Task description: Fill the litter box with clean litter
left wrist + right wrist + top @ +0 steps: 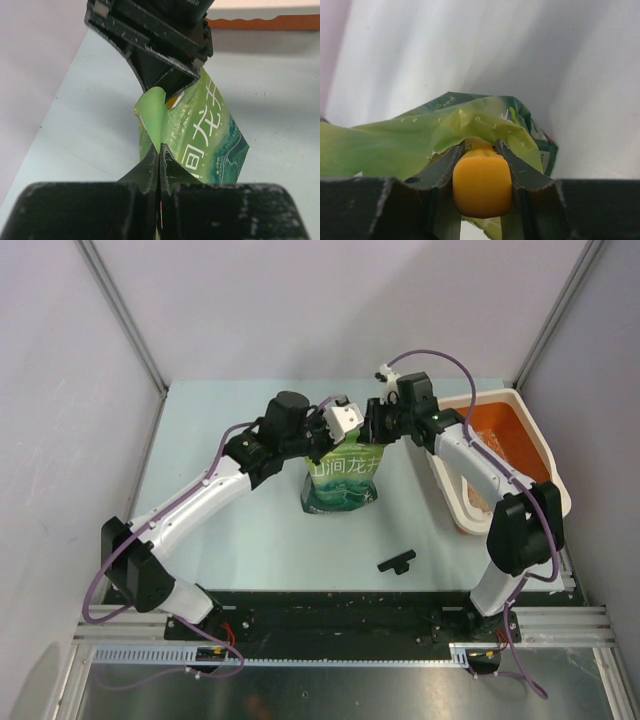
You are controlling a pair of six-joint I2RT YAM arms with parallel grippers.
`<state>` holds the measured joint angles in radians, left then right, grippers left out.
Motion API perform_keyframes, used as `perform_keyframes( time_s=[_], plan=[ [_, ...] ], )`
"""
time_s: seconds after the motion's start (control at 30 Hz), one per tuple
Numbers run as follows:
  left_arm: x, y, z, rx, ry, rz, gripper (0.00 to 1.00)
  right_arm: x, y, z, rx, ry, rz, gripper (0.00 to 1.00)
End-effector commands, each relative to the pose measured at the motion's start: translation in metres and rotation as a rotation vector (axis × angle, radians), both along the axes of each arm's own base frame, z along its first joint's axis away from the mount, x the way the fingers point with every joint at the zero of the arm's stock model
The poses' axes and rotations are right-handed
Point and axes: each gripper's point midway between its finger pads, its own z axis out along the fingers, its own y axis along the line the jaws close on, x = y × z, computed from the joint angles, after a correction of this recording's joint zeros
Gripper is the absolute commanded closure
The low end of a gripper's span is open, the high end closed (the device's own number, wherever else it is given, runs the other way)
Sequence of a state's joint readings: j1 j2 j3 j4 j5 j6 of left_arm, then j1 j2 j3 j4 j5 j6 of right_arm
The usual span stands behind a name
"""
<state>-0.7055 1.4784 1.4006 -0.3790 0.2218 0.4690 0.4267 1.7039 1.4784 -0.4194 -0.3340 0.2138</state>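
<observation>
A green printed bag [343, 482] stands upright mid-table, its top held by my left gripper alone. My left gripper [159, 150] is shut on a fold of the bag's [210, 135] top edge. My right gripper [480, 147] is shut on the orange scoop's handle [482, 187], which runs down into the bag's [420, 140] open mouth; the scoop's bowl is hidden. The litter box [533, 430], white with an orange inside, lies at the right, beside the right arm. A pale beige patch of litter [478, 502] shows at its near end.
A small black T-shaped piece [396, 561] lies on the table in front of the bag. Grey walls close in the table on the left, back and right. The litter box's orange edge [260, 22] shows beyond the bag in the left wrist view.
</observation>
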Motion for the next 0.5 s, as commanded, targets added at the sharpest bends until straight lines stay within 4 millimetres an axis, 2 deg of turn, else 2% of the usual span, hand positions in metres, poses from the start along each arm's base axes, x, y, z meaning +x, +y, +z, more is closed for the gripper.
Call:
perform_keyframes(
  time_s=[0.0,0.1,0.23,0.47],
  plan=[
    [-0.008,-0.001,0.037,-0.100,-0.042,-0.005,1.00,0.012,0.000,-0.017,0.218,0.205,-0.084,1.00],
    [-0.010,-0.001,0.033,-0.095,-0.037,-0.012,1.00,0.022,-0.007,-0.002,0.340,0.238,-0.089,1.00],
    [-0.009,0.002,0.031,-0.078,-0.052,-0.011,1.00,0.036,-0.029,0.019,0.489,0.288,-0.120,1.00],
    [-0.004,0.005,0.032,-0.060,-0.073,0.005,1.00,0.047,-0.055,0.055,0.609,0.280,-0.190,1.00]
  ],
)
